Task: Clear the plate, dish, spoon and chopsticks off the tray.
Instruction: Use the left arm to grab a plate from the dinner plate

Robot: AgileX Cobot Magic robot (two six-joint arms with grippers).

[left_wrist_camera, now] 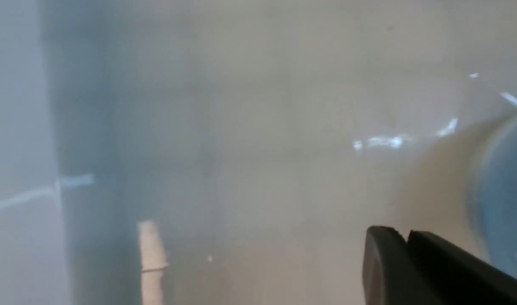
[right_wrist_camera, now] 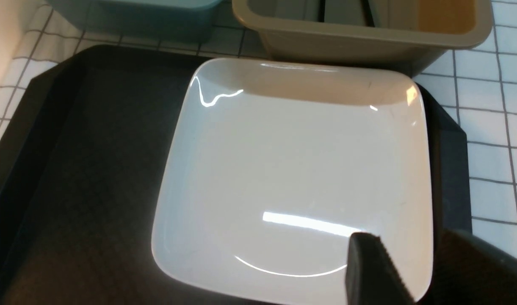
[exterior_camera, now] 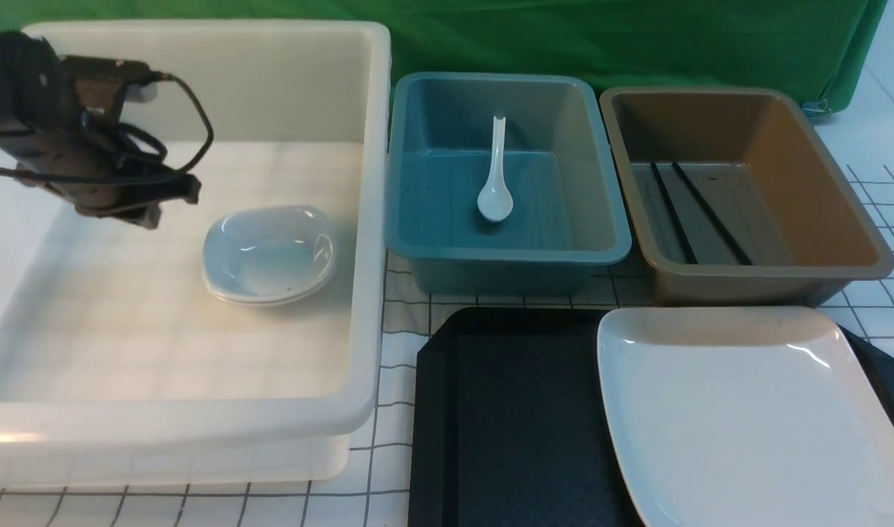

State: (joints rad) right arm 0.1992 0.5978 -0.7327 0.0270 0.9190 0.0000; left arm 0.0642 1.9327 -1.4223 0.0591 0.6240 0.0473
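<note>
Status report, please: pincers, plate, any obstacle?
Left pincer shut, empty, over white bin. Right pincer part open, high above the tray. Plate on tray. Nothing blocking.

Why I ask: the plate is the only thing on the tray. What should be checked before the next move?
1. Spoon in the blue bin: ok.
2. Chopsticks in the brown bin: ok.
3. Small dishes in the white bin: ok.
4. Plate off the tray: not ok, it lies on the right part.
5. Right gripper gripping the plate: not ok; it is high above the tray.
6. Left gripper shut, holding nothing: ok.
</note>
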